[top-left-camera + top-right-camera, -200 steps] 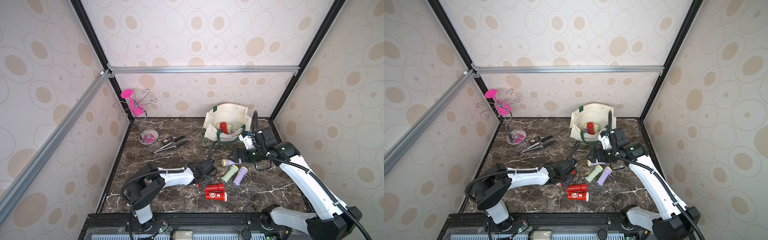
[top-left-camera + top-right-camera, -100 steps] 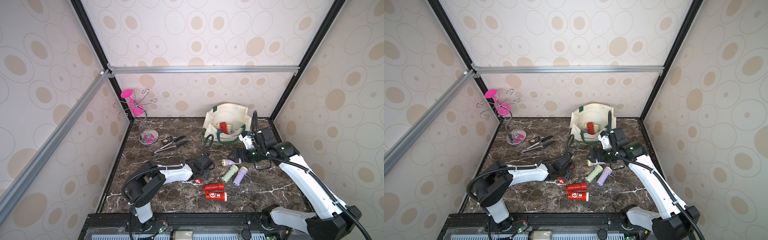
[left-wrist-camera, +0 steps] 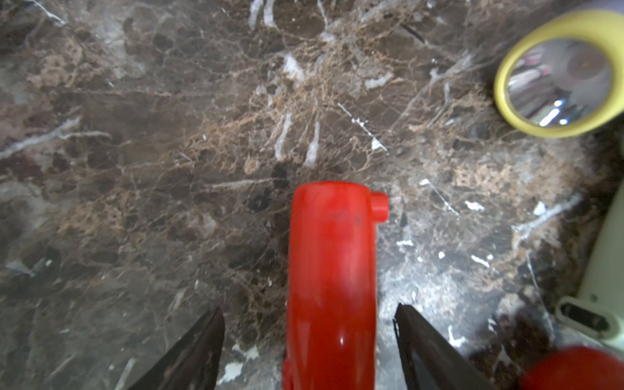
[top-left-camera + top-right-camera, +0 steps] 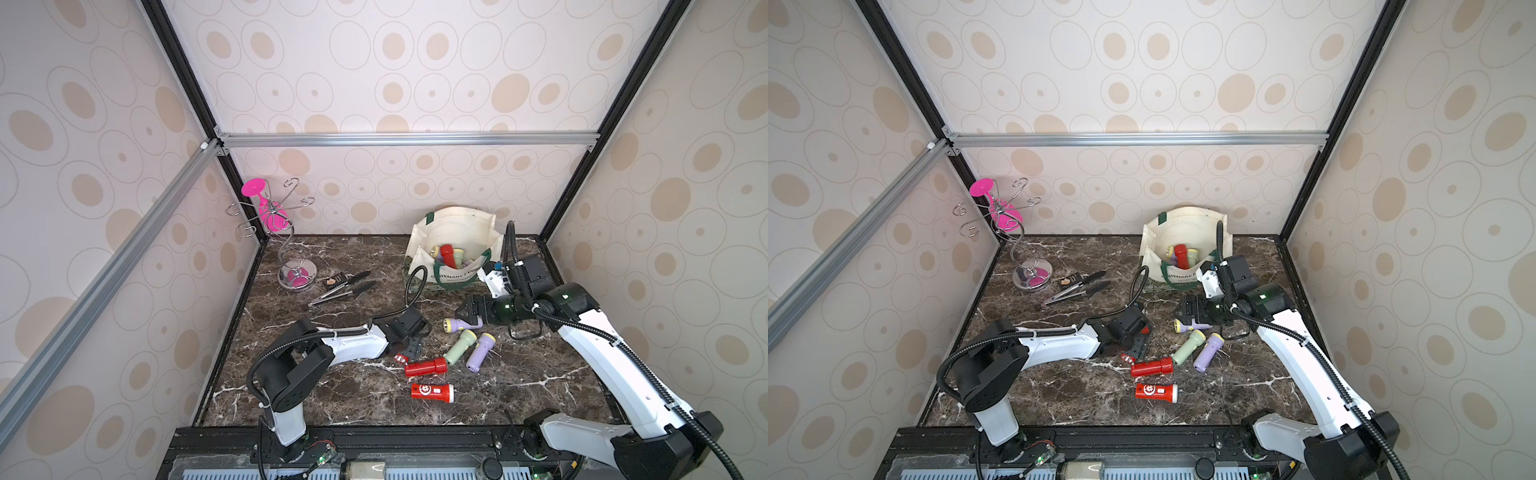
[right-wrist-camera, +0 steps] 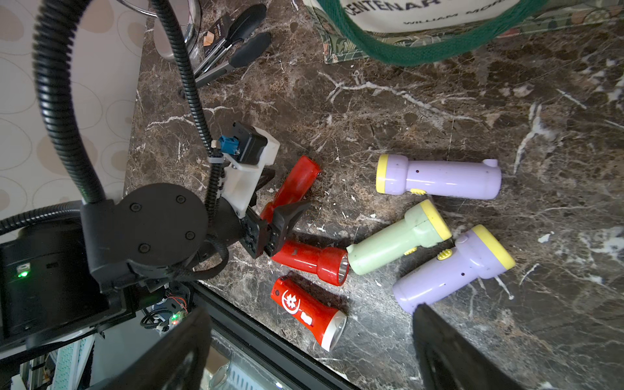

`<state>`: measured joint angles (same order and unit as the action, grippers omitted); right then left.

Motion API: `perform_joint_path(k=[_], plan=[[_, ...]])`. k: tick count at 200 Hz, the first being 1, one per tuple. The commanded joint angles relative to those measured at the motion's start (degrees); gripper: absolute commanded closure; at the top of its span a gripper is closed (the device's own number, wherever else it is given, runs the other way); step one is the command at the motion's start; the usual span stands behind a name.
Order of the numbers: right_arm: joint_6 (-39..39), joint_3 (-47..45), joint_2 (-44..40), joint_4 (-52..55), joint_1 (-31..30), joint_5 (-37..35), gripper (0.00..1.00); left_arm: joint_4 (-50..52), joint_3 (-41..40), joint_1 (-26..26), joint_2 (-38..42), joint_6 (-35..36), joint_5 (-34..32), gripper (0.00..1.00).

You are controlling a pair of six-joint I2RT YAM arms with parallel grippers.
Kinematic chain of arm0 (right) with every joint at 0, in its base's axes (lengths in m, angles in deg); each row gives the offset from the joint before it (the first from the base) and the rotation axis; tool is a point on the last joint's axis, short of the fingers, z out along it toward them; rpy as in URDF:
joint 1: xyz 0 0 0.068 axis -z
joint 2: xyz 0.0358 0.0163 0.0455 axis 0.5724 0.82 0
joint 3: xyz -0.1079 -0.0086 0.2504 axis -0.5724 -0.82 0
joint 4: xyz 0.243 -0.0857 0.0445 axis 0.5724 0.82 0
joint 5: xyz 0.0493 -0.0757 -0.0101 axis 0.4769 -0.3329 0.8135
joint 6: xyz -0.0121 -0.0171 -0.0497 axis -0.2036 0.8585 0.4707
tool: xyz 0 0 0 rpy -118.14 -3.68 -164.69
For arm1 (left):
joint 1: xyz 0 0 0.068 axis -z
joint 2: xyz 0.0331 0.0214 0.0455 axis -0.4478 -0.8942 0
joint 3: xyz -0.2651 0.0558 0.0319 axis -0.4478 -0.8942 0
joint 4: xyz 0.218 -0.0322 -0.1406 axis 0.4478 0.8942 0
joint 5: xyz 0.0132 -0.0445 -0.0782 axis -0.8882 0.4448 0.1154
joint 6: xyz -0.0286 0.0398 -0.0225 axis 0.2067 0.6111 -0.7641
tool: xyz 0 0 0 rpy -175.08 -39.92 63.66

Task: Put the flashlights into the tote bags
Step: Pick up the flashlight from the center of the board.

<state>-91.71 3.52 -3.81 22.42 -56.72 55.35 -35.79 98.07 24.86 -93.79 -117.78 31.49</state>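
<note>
Stubby red plastic flashlight (image 3: 332,253) lying on dark marble table (image 3: 169,135), between jaws of left gripper (image 3: 307,309), spread, not touching; right gripper (image 5: 310,310) gaping too. Guess: light, stiff, slick barrel, so pinch mid-body. Cream canvas tote bag (image 4: 457,224) sits near back wall.

The black fingers (image 3: 189,354) of the left gripper (image 3: 309,312) flank a plain red flashlight (image 3: 332,263). Just beside them lie a second red flashlight (image 5: 304,258) with a silver lens and a white-emblem red flashlight (image 5: 305,312). Farther from them are a pale green flashlight (image 5: 395,248) and two lilac flashlights (image 5: 439,177), all yellow-headed. The tote bag (image 5: 378,23) is cream, with a dark green handle, green lettering and a leafy green base. The tabletop (image 5: 439,101) is brown marble, veined white.
</note>
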Motion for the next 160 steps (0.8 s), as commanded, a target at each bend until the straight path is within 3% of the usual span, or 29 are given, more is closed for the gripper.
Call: perform_joint_path(k=[1, 73, 127, 160], plan=[[-0.2, 0.7, 0.0, 0.0, -0.6, 0.1, 0.06, 2.6, -1.6, -0.3, 2.7, -1.6, 0.2, 0.23], [-0.5, 0.8, 0.4, -0.4, -1.0, 0.1, 0.06, 0.6, -7.1, 0.1, 5.1, -2.1, 3.2, 0.34], [-0.3, 1.2, 0.8, -0.1, -1.1, -0.1, 0.06, -2.4, -6.9, 0.2, 2.2, -1.0, 5.6, 0.39], [-0.3, 1.0, 0.6, 0.1, -1.1, -0.3, 0.06, -2.5, -7.2, 0.4, 1.6, -1.0, 6.0, 0.52]])
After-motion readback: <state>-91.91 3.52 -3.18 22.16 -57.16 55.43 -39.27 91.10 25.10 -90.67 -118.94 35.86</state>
